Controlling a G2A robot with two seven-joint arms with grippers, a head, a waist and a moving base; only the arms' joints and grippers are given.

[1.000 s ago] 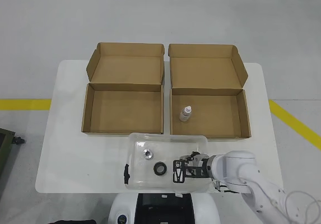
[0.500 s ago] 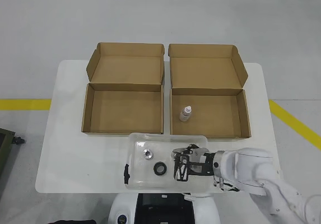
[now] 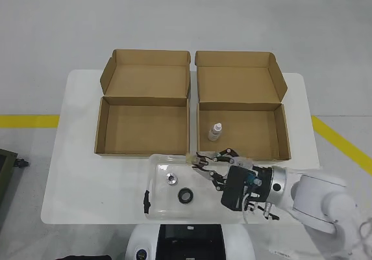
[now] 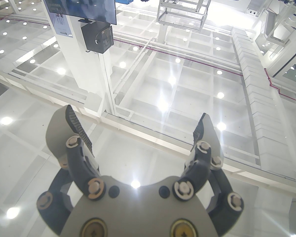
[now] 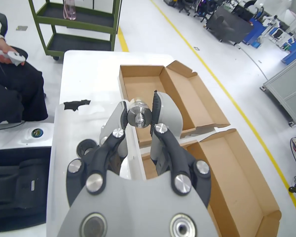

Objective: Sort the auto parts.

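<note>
**Now: a part held over the tray's far edge**

Evidently the step in hand is the carry from tray to box. The right hand [image 5: 139,115] is closed on a part [image 5: 138,116], pinching its round body between the two ribbed fingers [image 5: 157,104]. In the top view that hand [image 3: 202,164] sits above the far rim of the clear tray [image 3: 154,195], just short of the two open cardboard boxes.

To do this well, the grip should stay firm, since a smooth round body can roll or slip between the pads. The part needs to pass above the near wall of whichever box is meant, and it is best lowered close to the box floor before release, so it does not bounce or roll. Which box is right cannot be told. The right box [image 3: 250,133] holds a small white bottle [image 3: 215,132], and the left box [image 3: 142,130] shows only bare cardboard.

The part is a short, yellowish, see-through cylinder with a shiny silver metal end and a narrower stub facing the wrist camera.

A black ring [image 3: 186,195] and a silver bushing [image 3: 171,179] lie in the tray, apart from each other. The left hand [image 4: 138,122] points up at the ceiling, spread wide and holding nothing. Boxes and tray rest on the white surface [image 3: 82,162].
</note>
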